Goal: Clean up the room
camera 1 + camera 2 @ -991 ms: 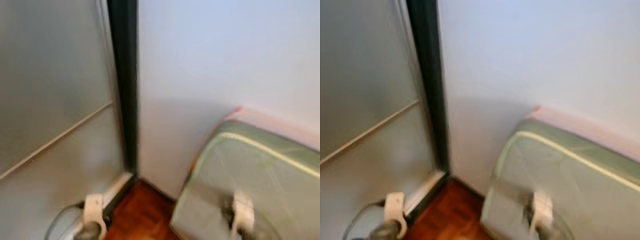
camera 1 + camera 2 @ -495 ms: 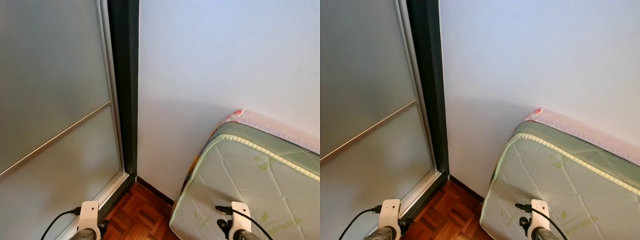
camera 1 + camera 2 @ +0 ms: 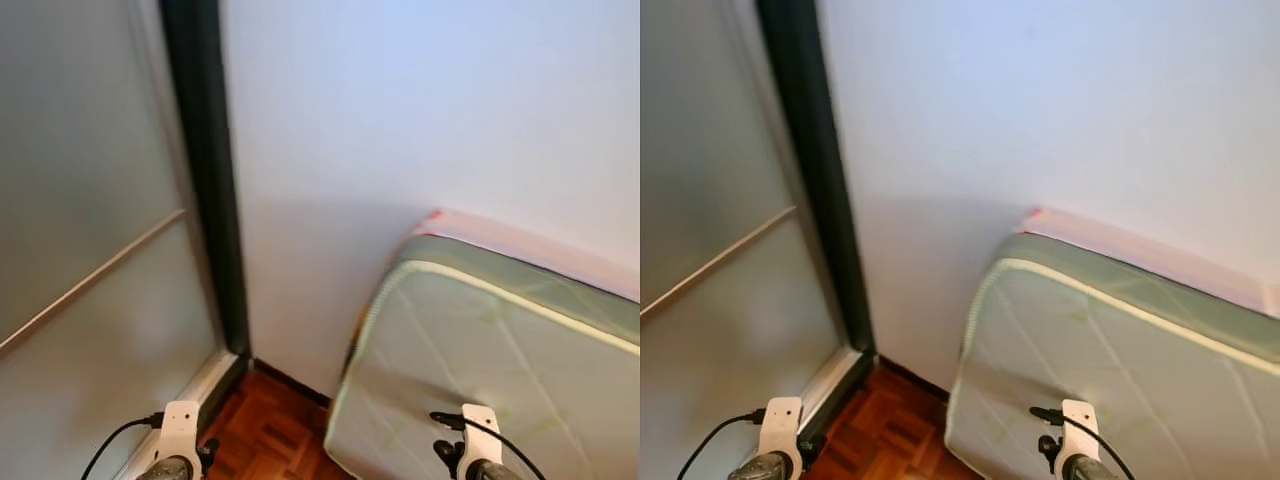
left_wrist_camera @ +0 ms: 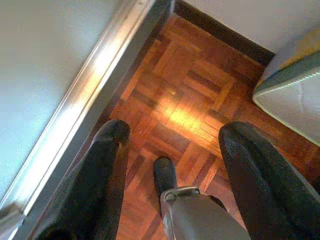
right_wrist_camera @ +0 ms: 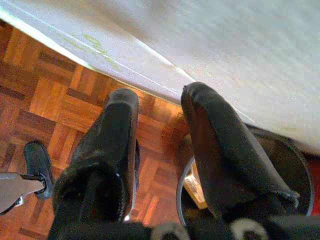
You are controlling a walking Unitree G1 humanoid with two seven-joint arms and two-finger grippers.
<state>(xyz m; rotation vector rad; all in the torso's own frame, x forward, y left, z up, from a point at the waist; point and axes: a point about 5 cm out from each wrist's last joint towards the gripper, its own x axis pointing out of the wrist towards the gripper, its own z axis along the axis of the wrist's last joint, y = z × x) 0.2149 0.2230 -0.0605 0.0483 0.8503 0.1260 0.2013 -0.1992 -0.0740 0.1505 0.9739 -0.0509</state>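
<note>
A pale green quilted mattress (image 3: 480,350) leans on its edge against the white wall (image 3: 400,110), with a pink layer (image 3: 1140,245) behind it. My left gripper (image 4: 175,135) hangs open above the parquet floor (image 4: 200,80), close to the sliding door's metal track (image 4: 95,75), holding nothing. Low beside the mattress's bottom edge (image 5: 150,50), my right gripper (image 5: 160,97) is open and also holds nothing. The white wrist mounts of both arms (image 3: 180,430) (image 3: 480,430) sit at the bottom of the eye views.
A frosted glass sliding door (image 3: 80,230) with a dark frame (image 3: 205,190) stands on the left and meets the wall in a corner. My black foot (image 4: 165,175) rests on the parquet. A dark round rim (image 5: 295,165) lies by the right gripper.
The camera has turned a little to the right, so the door frame and mattress sit further left in the picture. Both arms have shifted and turned a little.
</note>
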